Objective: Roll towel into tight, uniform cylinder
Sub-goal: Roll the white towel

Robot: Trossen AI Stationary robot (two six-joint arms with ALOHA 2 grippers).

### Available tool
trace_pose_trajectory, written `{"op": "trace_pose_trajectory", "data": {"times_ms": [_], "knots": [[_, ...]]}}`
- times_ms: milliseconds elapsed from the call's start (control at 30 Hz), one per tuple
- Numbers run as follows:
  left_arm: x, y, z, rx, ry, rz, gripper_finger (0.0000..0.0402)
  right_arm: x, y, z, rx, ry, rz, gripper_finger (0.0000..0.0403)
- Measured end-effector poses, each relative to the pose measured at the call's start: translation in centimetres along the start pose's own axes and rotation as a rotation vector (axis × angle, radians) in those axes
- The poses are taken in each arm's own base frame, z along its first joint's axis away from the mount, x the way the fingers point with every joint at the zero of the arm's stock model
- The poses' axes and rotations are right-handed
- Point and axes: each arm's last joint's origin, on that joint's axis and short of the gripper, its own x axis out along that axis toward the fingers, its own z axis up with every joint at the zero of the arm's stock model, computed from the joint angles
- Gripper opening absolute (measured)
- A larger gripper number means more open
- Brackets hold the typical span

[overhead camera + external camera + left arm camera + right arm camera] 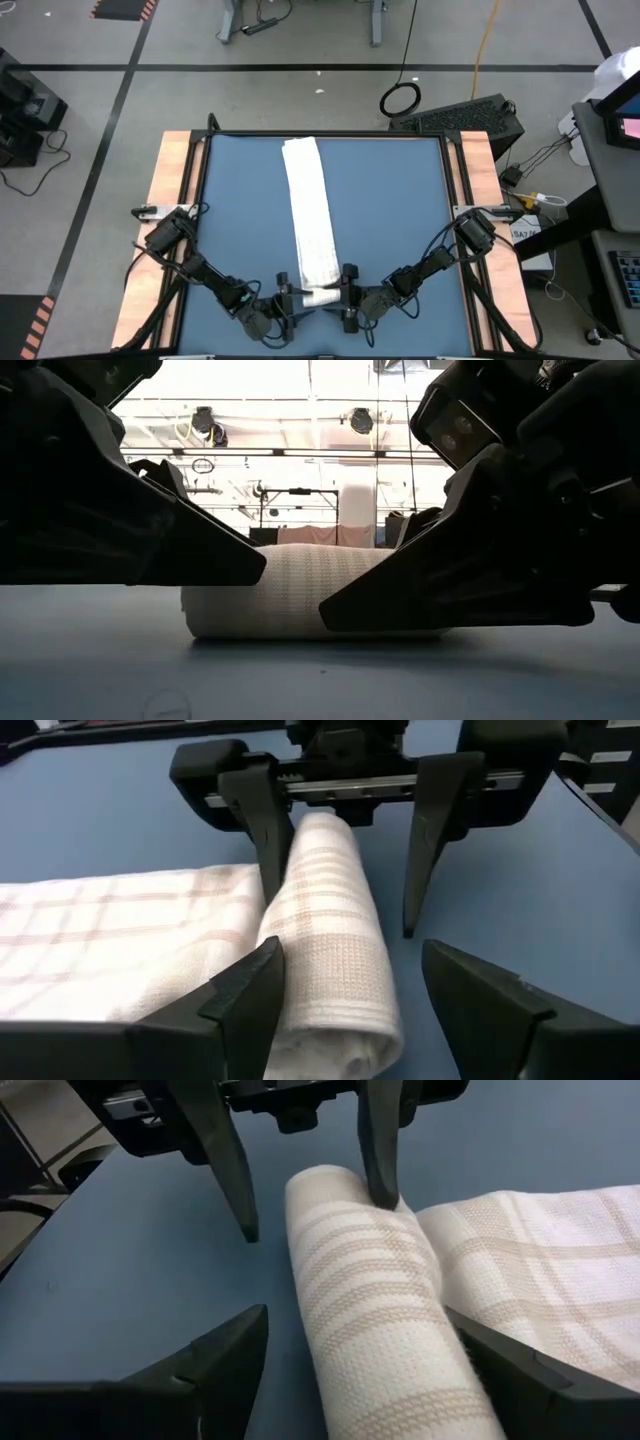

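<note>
The white towel (305,200) lies as a long strip down the middle of the blue table (390,220). Its near end is wound into a short roll (320,296) that rests on the table top (300,600). My left gripper (298,299) stands open at the roll's left end and my right gripper (343,296) stands open at its right end. Each has the roll between its two fingers, as the left wrist view (345,955) and the right wrist view (355,1315) show. The near finger of each stands clear of the cloth. My left gripper touches the roll's left end with its far finger (380,1160) only, which lies in the crease (402,1212) between roll and flat cloth. It comes from the table's left, slanting slightly down, fingers along the roll. The roll rests on the table. My right gripper touches the roll's right end with its far finger (268,840) only, which lies in the same crease (298,870) on the roll's far side. It comes from the table's right, slanting slightly down, fingers along the roll.
Bare blue table lies on both sides of the towel strip. Wooden borders (170,200) run along the table's left and right edges. Cables and grey equipment (470,115) sit on the floor beyond the far edge.
</note>
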Motion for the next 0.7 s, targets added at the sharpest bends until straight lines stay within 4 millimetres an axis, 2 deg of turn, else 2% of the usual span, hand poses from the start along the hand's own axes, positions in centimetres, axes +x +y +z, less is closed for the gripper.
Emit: {"op": "trace_pose_trajectory", "data": {"times_ms": [333, 700], "knots": [[0.6, 0.7, -0.5, -0.066, 0.079, -0.007, 0.0243, 0.0, 0.0, 0.0, -0.006, -0.001, 0.002, 0.027], [1.5, 1.7, -0.7, -0.233, 0.165, -0.038, 0.0242, -1.0, 1.5, 0.0, -0.269, -0.091, -0.069, 0.0286]]}}
